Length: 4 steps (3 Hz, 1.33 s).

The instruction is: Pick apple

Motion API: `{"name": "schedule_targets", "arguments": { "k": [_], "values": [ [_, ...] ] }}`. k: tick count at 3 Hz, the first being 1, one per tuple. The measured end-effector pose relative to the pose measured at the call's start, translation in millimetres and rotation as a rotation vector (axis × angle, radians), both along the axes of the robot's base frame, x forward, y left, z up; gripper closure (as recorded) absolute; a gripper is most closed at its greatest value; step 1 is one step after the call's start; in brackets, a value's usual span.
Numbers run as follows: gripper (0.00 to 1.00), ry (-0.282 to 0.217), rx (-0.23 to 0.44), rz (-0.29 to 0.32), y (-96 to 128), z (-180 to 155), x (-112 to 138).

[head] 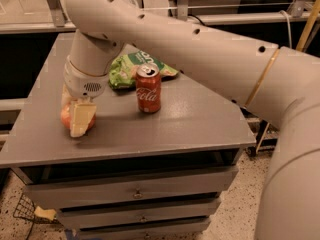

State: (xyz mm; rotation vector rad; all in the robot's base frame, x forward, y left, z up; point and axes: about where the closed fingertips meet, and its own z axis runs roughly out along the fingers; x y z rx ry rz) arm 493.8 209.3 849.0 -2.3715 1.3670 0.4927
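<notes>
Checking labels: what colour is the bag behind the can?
Green and white bag, camera view; pincer at the apple.

Pincer (76,120) low at bench (200,129) left edge, against apple (64,118). Cola can (148,89) near on right, green bag (120,70) behind it. Bare bench between can and pincer.
</notes>
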Motion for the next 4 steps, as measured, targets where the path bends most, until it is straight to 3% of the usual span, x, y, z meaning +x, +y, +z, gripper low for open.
{"name": "schedule_targets", "arguments": {
  "k": [1, 2, 3, 4],
  "values": [
    [0.7, -0.018, -0.003, 0.019, -3.9, 1.5, 7.3],
    [0.99, -0.017, 0.102, 0.139, -16.0, 35.4, 16.2],
    [1.0, -0.043, 0.199, 0.276, -23.2, 74.6, 19.8],
    [1.0, -0.108, 0.237, 0.357, -29.0, 110.4, 16.5]
  ]
}}
